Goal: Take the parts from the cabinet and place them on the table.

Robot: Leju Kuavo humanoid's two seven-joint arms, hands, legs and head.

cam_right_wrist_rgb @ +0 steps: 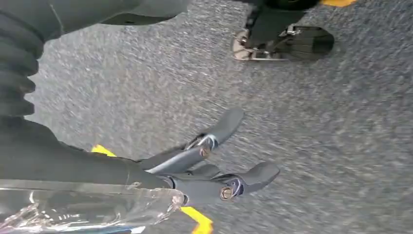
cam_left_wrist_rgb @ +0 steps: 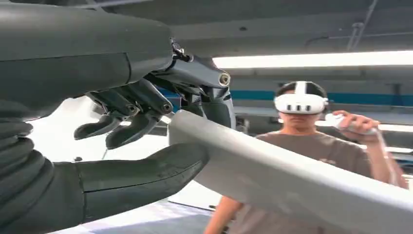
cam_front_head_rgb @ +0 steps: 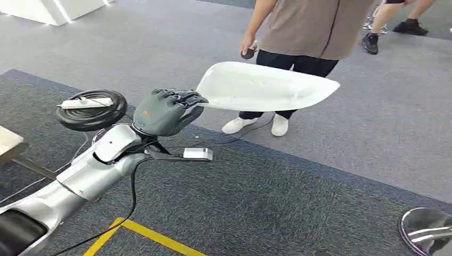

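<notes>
The head view is evenly and brightly lit from above; shadows on the carpet (cam_front_head_rgb: 320, 176) are soft and faint; glare is seen on the white part (cam_front_head_rgb: 261, 88), washing out its surface. In the left wrist view, a ceiling light strip (cam_left_wrist_rgb: 316, 59) is overexposed; the near hand (cam_left_wrist_rgb: 122, 122) is rendered dark. The right wrist view is smeared by motion blur across the floor.

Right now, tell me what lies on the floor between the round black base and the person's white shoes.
Head view: dark carpet lies between the base and the shoes. Above that stretch, the left hand holds the white part.
</notes>
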